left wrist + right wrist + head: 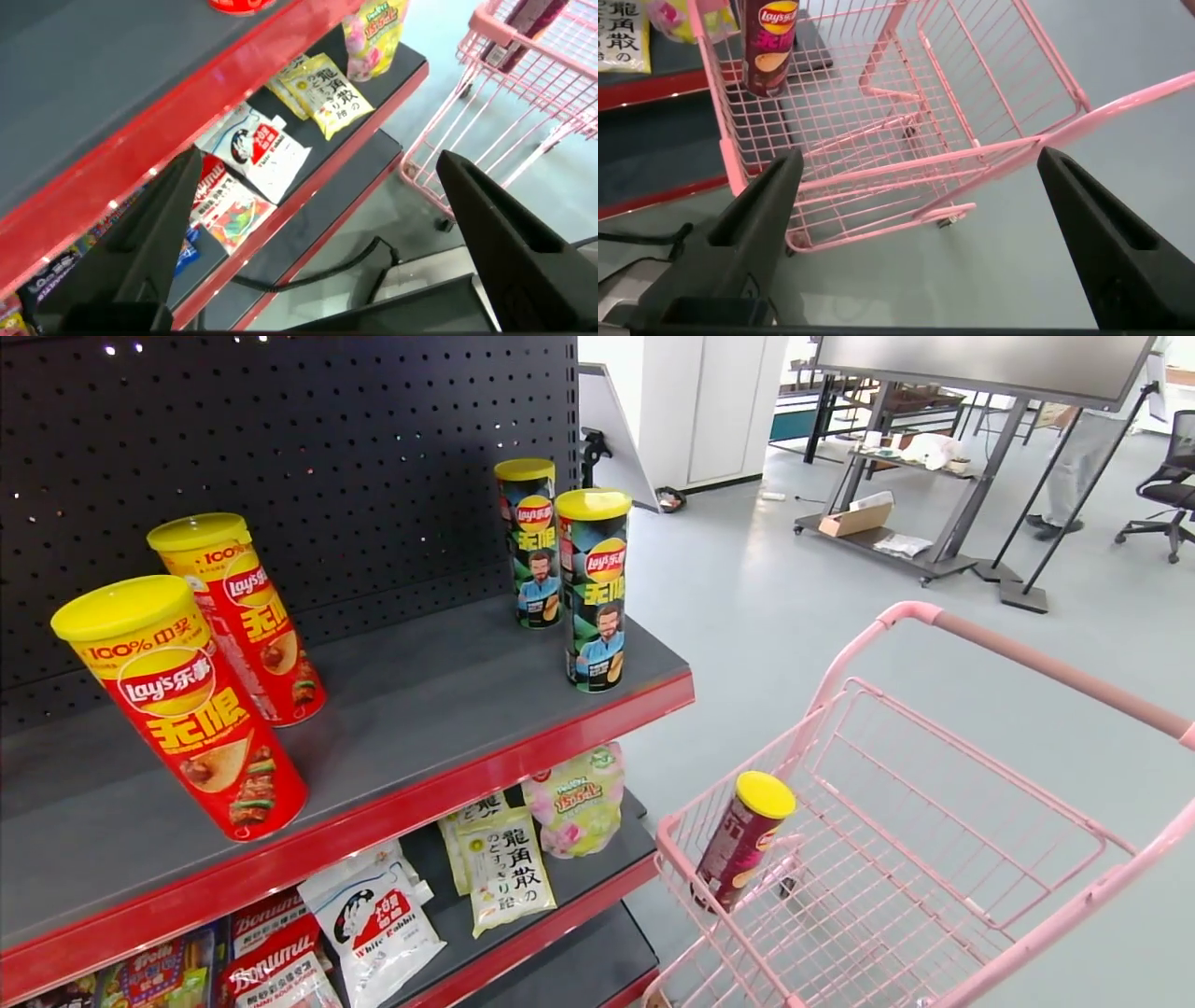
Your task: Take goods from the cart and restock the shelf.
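currently: one can in the cart, both tools wide and empty.
we find the maroon chip can (744,840) leaning in the pink cart (1055,677), at the corner nearest the shelf (420,709). two red cans (182,705) and two dark cans (596,588) stand on its top board. left tool (318,159) and right tool (920,154) gape wide, holding nothing.

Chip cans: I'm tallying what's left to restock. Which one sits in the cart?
The maroon can with the yellow lid, in the pink cart's corner. The two red cans and two dark green cans stand on the top shelf.
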### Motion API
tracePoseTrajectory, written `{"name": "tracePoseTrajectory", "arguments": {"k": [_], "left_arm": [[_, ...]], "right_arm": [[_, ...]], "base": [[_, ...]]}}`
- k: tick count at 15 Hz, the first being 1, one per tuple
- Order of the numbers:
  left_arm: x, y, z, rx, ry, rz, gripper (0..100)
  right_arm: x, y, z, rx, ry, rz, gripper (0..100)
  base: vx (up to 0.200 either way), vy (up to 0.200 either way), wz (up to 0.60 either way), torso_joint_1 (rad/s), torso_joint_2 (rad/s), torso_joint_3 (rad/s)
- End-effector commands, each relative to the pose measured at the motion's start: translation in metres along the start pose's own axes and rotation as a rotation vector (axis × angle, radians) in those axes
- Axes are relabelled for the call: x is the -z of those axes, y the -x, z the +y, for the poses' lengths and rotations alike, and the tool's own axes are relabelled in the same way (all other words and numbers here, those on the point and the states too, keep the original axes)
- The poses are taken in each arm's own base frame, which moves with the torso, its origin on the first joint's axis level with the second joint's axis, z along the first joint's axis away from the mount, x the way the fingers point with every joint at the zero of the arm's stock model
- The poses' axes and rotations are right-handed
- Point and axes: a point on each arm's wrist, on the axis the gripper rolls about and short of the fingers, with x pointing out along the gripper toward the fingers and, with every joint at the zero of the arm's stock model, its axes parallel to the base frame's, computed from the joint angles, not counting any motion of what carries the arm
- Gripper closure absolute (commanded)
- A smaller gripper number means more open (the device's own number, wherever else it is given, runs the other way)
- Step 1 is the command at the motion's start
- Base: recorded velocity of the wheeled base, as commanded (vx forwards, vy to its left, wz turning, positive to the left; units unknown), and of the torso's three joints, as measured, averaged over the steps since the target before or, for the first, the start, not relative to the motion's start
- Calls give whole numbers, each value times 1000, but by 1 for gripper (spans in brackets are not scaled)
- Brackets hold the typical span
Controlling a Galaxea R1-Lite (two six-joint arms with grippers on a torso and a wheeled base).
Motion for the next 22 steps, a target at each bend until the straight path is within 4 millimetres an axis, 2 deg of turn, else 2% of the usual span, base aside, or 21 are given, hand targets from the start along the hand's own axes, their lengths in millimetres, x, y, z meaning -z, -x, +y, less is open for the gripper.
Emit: {"name": "tracePoseTrajectory", "arguments": {"k": [1,4,6,8,11,13,14,15,16,18,22], "left_arm": [[2,1,0,-1,1,-8,0],[2,1,0,-1,1,-8,0],[2,2,0,-2,2,-14,0],[3,3,1,-6,4,-27,0],[4,3,1,-7,4,-27,0],[3,3,1,-6,6,-35,0],[3,3,1,-4,4,-36,0],[3,4,1,-6,6,-38,0],[3,4,1,-6,6,-38,0],[3,3,0,-4,5,-33,0],[2,2,0,-4,5,-30,0]], "right_arm": [[1,0,0,-1,1,1,0],[3,-1,1,-3,3,13,0],[7,-3,2,-14,-7,28,0],[3,-10,3,-26,0,70,0],[-37,-46,3,-24,-97,57,0],[-52,-80,4,5,-142,53,0],[-51,-87,4,12,-139,82,0],[-51,-104,6,4,-139,155,0],[-51,-110,8,-11,-139,175,0],[-58,-133,31,-160,-186,177,0],[-59,-177,63,-230,-220,149,0]], "base": [[0,0,0,-149,383,237],[0,0,400,-152,395,251],[0,0,0,-149,388,241],[0,0,0,-46,146,93],[0,0,0,-9,22,15],[0,0,0,0,0,0],[0,0,0,0,0,0],[0,0,0,0,0,0],[0,0,0,0,0,0],[0,0,0,0,0,0],[0,0,0,0,0,0]]}}
